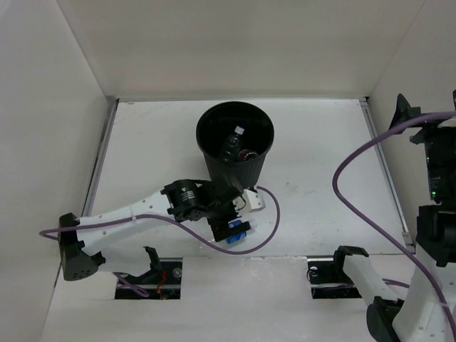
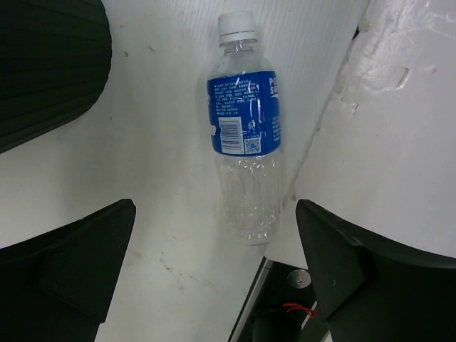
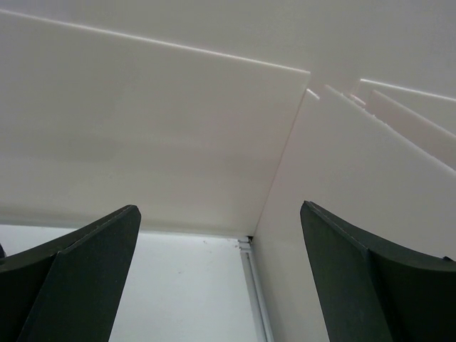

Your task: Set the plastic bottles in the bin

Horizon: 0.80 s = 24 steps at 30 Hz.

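Nearest the arm bases, the left gripper hangs over the white table, its two black fingers wide apart and holding nothing. It points down so that the clear plastic bottle with a blue label and white cap is framed in the gap below, which looks like a line-up for a grasp across its body. This bottle lies on its side just beside the edge of a raised white board, which may crowd the finger on that side. Just beyond stands the round black plastic bin, upright and near enough for a short carry. Inside it a clear bottle with a pale cap and something red show; I cannot make out more. Far right, the right gripper is held high, jaws apart and empty, facing the white walls, probably parked out of the way.
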Available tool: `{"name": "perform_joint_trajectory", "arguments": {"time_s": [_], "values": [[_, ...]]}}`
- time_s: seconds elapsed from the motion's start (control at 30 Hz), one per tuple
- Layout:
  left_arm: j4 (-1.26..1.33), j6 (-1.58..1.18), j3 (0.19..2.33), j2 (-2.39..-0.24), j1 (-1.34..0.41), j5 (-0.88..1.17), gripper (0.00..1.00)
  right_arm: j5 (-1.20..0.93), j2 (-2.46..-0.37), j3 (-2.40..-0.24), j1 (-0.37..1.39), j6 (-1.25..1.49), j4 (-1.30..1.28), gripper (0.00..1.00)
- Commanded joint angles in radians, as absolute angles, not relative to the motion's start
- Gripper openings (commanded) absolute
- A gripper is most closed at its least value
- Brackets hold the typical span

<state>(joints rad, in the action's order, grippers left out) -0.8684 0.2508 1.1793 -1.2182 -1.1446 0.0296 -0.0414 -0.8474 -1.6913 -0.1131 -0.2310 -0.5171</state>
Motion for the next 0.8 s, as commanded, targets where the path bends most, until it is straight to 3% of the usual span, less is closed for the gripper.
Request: {"name": "perform_joint_trajectory", "arguments": {"time_s": [0.0,0.27,0.77], "values": [[-0.799,0.172,1.135,-1.248,-1.196,-0.127,0.99,-0.060,-0.813,-1.716,-0.128,-0.198,-0.517,1.00],[-0.727,0.037,1.123,-1.442,-1.251,-0.129,0.98,-0.064,-0.810,-1.804,-0.124,-0.187,-0.548,1.00],[-0.568,0.012,1.005,-1.601,-1.278,-0.124,0.97,-0.115,-0.842,-1.982,-0.113,-0.181,-0.558,1.00]]}}
